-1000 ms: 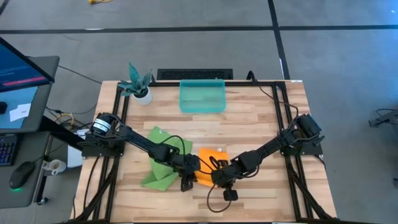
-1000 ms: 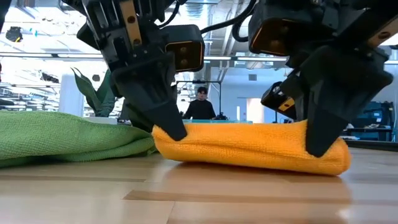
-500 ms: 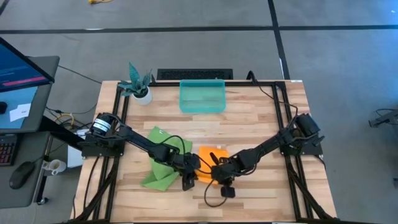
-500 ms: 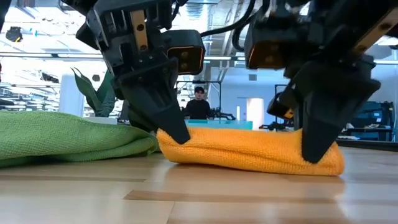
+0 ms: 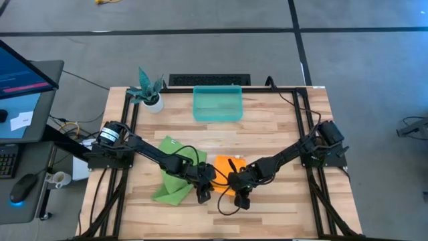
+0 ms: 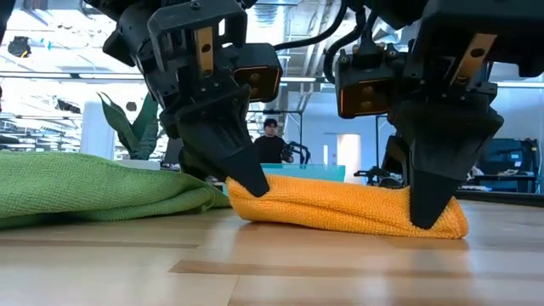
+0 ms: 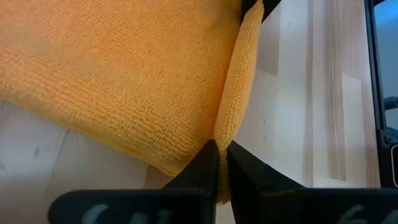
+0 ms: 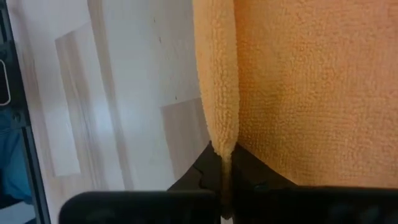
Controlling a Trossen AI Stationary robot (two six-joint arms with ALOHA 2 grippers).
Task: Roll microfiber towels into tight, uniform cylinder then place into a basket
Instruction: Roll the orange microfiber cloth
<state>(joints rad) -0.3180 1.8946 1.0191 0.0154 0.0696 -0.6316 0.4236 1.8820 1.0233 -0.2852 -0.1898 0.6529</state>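
Grippers left (image 6: pixel 255 189) and right (image 6: pixel 422 223) each pinch a near corner of the orange-yellow towel (image 5: pixel 223 175), beside the green towel (image 5: pixel 175 175); uneven pulling could skew the roll or slip an edge.

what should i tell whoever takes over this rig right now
Left gripper: shut on the near edge of the orange towel, at its left end.
Right gripper: shut on the same edge, at its right end.
Orange towel: lies on the table at front centre, folded, not a tight roll yet.
Green towel: spread loosely to its left, unrolled.
Basket: at the back centre, no towel in it.
Done: both grips on the orange towel's edge.
Left: roll both towels and put them in the basket.
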